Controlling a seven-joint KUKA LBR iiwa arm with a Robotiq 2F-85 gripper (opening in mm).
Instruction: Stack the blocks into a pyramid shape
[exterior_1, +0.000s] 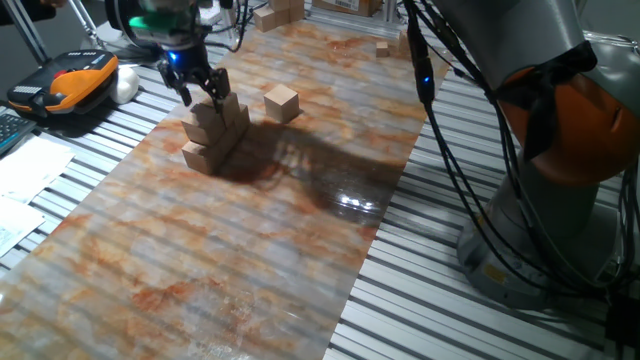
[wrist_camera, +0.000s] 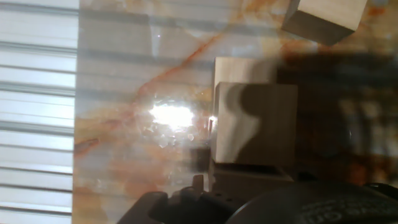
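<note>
Several light-tan wooden blocks form a stepped stack (exterior_1: 215, 135) on the marbled mat (exterior_1: 250, 260), with a lower row and blocks on top of it. One loose block (exterior_1: 281, 103) lies to the stack's right, apart from it. My gripper (exterior_1: 200, 92) hovers just above the stack's upper blocks. It is open, fingers spread about a block's width, nothing between them. In the hand view a raised block (wrist_camera: 255, 124) lies straight below, a lower block (wrist_camera: 245, 68) shows beyond it, and the loose block (wrist_camera: 323, 18) sits at the top right. The fingertips show along the bottom edge there.
Smaller wooden pieces (exterior_1: 278, 12) lie heaped at the far end, with one small piece (exterior_1: 383, 48) nearby. An orange and black device (exterior_1: 70, 80) and papers (exterior_1: 25, 190) sit left of the mat. The arm's base (exterior_1: 560, 170) and cables (exterior_1: 450, 130) stand on the right.
</note>
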